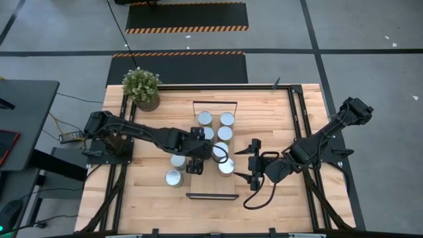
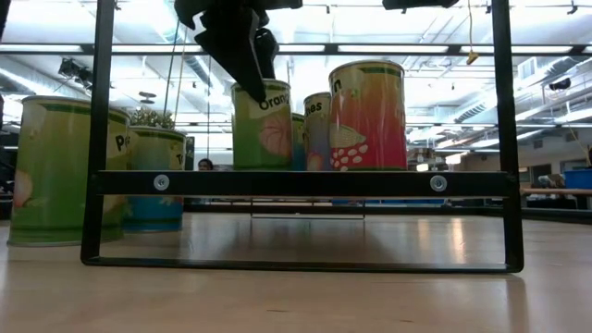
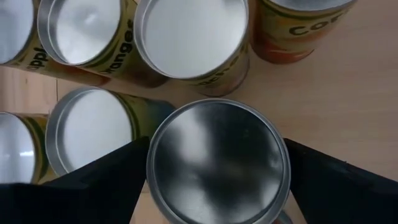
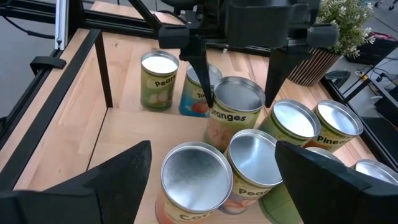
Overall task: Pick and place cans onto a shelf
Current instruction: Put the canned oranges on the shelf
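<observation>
Right wrist view: cans (image 4: 235, 118) read "Oranges", "Pears", "Pineapple"; left gripper (image 4: 236, 99) straddles "Oranges".

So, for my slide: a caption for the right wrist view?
Left gripper straddling the silver-topped "Oranges" can among cans on the light-wood shelf.

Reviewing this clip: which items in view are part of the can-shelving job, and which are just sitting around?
Job:
- cans, including the Oranges can that the left gripper straddles
- shelf
- right gripper, open nearby

Lying about:
- potted plant
- dark desk beside the table
</observation>
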